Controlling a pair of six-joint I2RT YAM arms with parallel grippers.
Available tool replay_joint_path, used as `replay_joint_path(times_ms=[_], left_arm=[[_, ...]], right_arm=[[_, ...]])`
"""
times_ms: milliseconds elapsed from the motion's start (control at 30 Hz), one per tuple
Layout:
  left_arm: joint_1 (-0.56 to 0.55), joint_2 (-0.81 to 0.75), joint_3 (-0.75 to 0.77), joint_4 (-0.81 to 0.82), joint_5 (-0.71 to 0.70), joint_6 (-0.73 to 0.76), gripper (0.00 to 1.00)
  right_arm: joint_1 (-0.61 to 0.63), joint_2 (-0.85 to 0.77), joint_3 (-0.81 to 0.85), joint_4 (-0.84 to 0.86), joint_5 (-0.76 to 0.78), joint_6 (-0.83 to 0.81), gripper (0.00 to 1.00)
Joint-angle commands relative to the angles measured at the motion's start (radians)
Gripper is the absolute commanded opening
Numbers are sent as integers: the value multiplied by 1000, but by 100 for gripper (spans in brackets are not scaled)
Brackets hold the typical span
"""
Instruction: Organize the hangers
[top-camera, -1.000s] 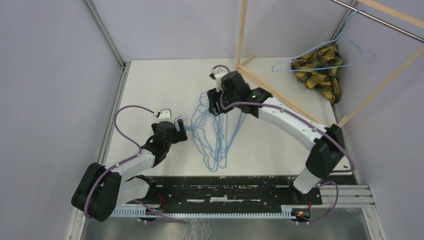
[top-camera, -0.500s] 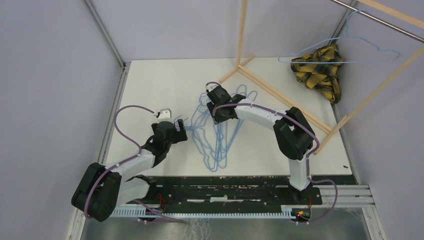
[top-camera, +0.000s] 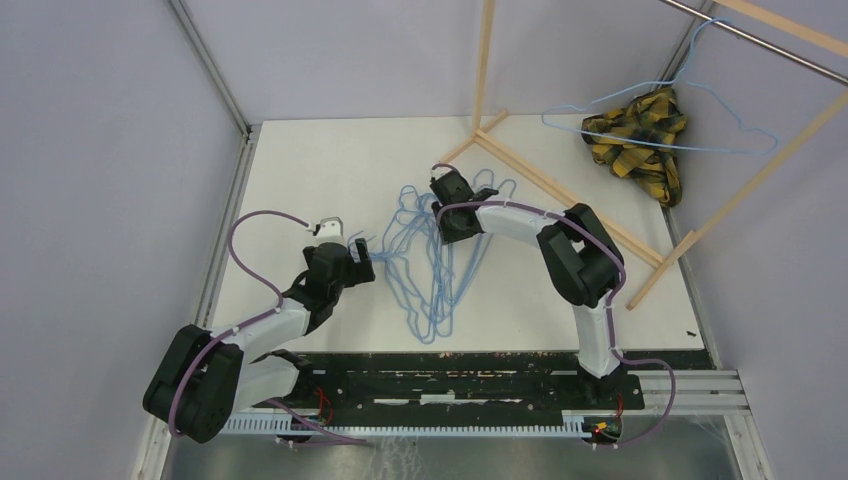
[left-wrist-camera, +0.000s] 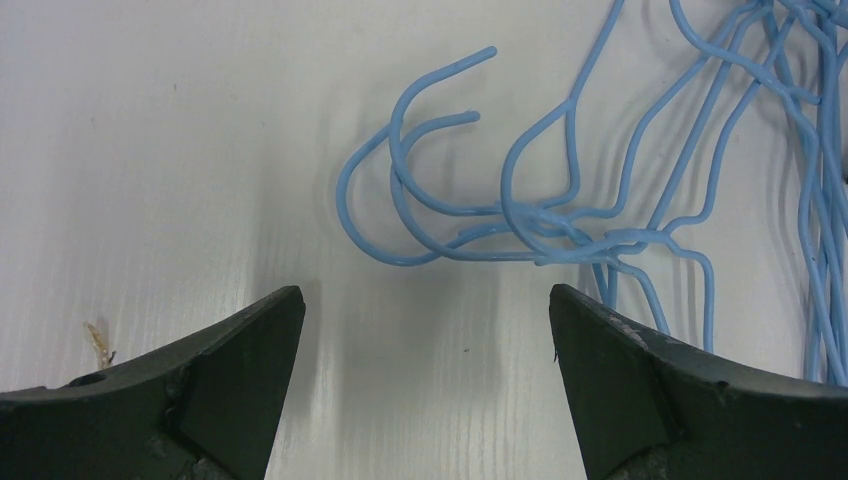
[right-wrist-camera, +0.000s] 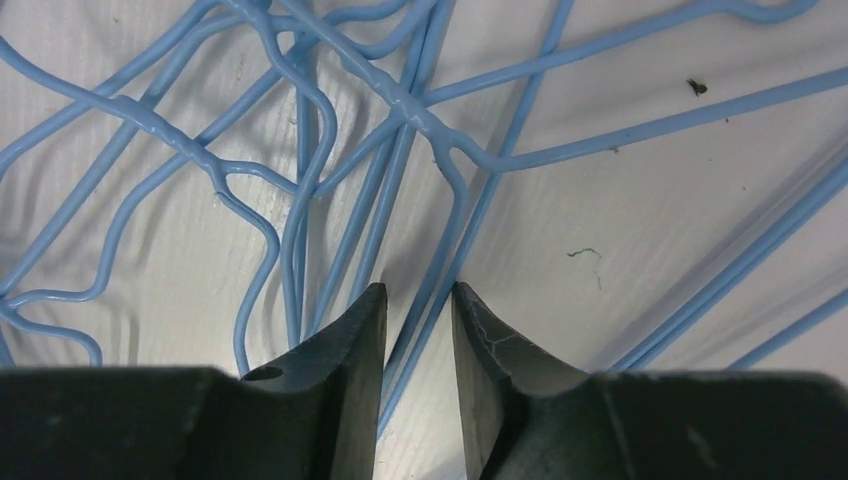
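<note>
Several light-blue wire hangers (top-camera: 436, 292) lie tangled in a pile at the table's middle. One more hanger (top-camera: 720, 148) hangs from the metal rail (top-camera: 760, 40) at the back right. My left gripper (top-camera: 362, 258) is open and empty, low over the table just left of the pile. In the left wrist view it (left-wrist-camera: 425, 290) faces two hooks (left-wrist-camera: 400, 180) a little ahead. My right gripper (top-camera: 448, 228) is down on the pile's far part. In the right wrist view it (right-wrist-camera: 418, 288) stands narrowly open, astride two parallel wires (right-wrist-camera: 440, 270).
The wooden rack frame (top-camera: 545, 180) runs diagonally across the table's back right, with an upright post (top-camera: 485, 60). A yellow-black plaid cloth (top-camera: 640, 135) lies under the rail. Grey walls close in the left and right sides. The arms' base rail (top-camera: 450, 385) runs along the near edge.
My right arm has folded back, and its gripper has moved toward the near edge and dropped onto the pile. The hanger on the rail has swung. My left arm has not moved.
</note>
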Motion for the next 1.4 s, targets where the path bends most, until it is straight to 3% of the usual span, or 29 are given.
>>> replay_joint_path(times_ms=[0, 167, 267, 567, 867, 1067, 1367], left_arm=[[-4, 5, 3, 46, -29, -2, 99], [-5, 2, 1, 47, -33, -3, 99], [-5, 0, 0, 46, -34, -4, 99], [-5, 3, 1, 48, -37, -5, 99], [-5, 3, 0, 50, -41, -7, 99], [-5, 5, -1, 51, -41, -7, 99], [-5, -3, -5, 53, -41, -8, 99]], right_arm=[[-5, -12, -36, 66, -50, 27, 35], [-15, -73, -84, 74, -49, 46, 9], [-14, -148, -118, 66, -44, 61, 4], [-14, -395, -170, -13, -41, 76, 5], [-13, -450, -151, 38, -77, 101, 2], [-11, -509, -22, 143, -91, 170, 1], [-12, -473, 259, 174, 95, 162, 1]])
